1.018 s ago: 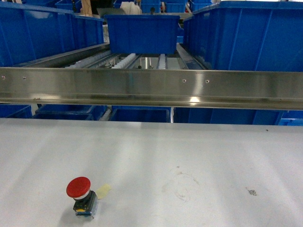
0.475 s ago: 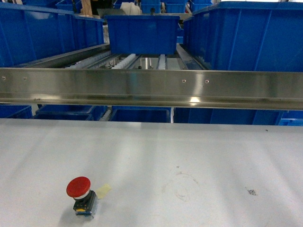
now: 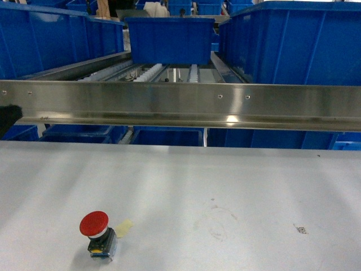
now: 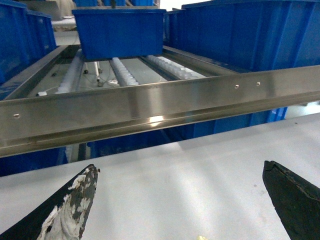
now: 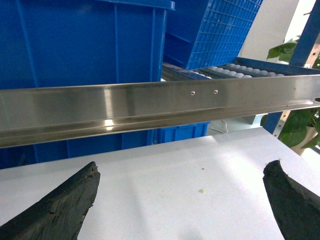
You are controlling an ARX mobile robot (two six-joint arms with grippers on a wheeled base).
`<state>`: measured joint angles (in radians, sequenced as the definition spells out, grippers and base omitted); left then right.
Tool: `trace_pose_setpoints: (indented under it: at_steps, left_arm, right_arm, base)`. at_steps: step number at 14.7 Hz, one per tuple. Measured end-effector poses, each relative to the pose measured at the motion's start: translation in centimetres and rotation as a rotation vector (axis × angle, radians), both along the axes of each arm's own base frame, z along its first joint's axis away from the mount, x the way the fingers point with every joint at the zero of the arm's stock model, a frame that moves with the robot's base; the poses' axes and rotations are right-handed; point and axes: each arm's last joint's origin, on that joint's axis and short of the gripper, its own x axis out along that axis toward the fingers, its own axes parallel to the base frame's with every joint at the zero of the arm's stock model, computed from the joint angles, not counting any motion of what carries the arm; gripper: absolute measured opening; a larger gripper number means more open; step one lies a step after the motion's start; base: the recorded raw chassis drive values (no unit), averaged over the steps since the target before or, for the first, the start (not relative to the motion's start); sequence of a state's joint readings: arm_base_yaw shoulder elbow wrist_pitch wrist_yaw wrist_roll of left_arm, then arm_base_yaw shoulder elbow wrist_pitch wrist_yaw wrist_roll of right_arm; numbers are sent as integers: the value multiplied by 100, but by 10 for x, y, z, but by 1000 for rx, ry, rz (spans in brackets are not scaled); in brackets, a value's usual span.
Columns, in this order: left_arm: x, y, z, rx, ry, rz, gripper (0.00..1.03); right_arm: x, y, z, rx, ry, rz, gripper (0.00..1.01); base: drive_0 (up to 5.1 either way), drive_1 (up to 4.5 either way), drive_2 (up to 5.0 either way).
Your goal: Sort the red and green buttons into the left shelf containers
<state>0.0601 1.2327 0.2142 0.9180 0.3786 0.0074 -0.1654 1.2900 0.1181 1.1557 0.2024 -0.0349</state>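
Approach step, I judge: the red button (image 3: 96, 233) stands near the worktop's (image 3: 237, 186) front-left corner, untouched. Left gripper (image 4: 180, 200) and right gripper (image 5: 180, 197) are both spread wide, empty. Next, the left one must descend over its cap; no green button shows.

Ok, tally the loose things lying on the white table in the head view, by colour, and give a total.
Red-capped button: 1
Yellowish paper scrap beside it: 1
Green-capped button: 0 in view
Total: 2 on the white table
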Motion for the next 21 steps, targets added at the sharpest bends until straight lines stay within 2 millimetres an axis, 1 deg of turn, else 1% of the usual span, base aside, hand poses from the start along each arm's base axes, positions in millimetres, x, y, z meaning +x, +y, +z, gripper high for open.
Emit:
trace_pose_setpoints:
  at_steps: [1,3,4,5,8,9,10,11,12,15,18,19,20,21]
  left_arm:
    - [8,-6,2,0,-4,-30,98]
    - [15,-16,-5,1,66,-83,98]
    - [15,-16,-5,7,60,-84,98]
    - [15,-16,-5,16,54,-82,98]
    - [15,-16,-5,17,54,-83,98]
    - [15,-16,-5,17,54,-83,98]
    - [15,-16,-5,17,54,-84,98]
    - [15,-16,-5,17,54,-83,98]
    - [15,-16,-5,17,54,-79,98]
    - [15,-16,-5,19,53,-83,98]
    - [15,-16,-5,20,53,-83,98]
    - [15,-16,-5,20,53,-83,98]
    - [15,-16,-5,20,53,-83,98]
    - [15,-16,-5,20,53,-82,98]
  right_arm:
    - [7,-5,-4,4,23,-23,98]
    - [19,-15,-11,-10,81,-76,98]
    - [22,-16,-17,-20,132,-84,98]
    - [22,-16,-19,-26,146,-84,98]
    - [22,-16,-18,-37,141,-83,98]
    - [26,-18,-19,-39,120,-104,98]
    - [35,-26,-25,-35,125,-137,98]
    - [47,-39,-37,-7,163,-177,98]
    - [52,-48,-48,18,195,-204,98]
    - [62,-62,-57,35,191,-252,98]
    - [60,-67,-70,63,229,-262,98]
    - [60,-69,-91,88,307,-279,98]
    - [59,-71,-97,97,329,-283,98]
    - [60,-71,-96,95,318,-286,98]
  base:
    - [0,0,0]
    - [0,0,0]
    - [0,0,0]
    - [0,0,0]
    - [0,0,0]
    - [0,0,0]
    - [0,0,0]
    - [0,0,0]
    - [0,0,0]
    - [0,0,0]
    - [0,0,0]
    - [0,0,0]
    - [0,0,0]
    - [0,0,0]
